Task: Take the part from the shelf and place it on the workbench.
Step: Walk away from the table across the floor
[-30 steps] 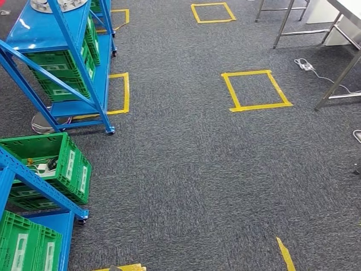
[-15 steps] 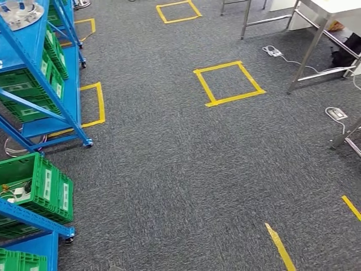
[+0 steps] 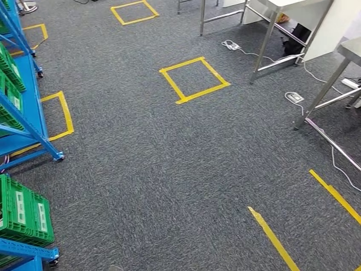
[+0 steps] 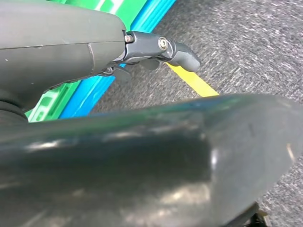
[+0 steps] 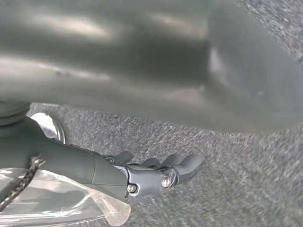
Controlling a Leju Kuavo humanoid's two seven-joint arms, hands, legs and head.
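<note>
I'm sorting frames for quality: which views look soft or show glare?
Head view: sharp, evenly lit carpet and yellow tape square. Left wrist view: blurred dark body part with faint sheen; left hand crisp. Right wrist view: similar sheen, carpet blurred, right hand fairly sharp.

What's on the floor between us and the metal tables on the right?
Nothing bulky in the head view: open carpet with flat yellow tape. A power strip and loose cables lie beside the nearest table leg.

My left hand (image 4: 157,49) is dark grey, a silver screw (image 4: 163,43) at its knuckle, behind it a smooth grey cover. My right hand (image 5: 157,175) matches, with two screws and a braided black cord (image 5: 21,182).
</note>
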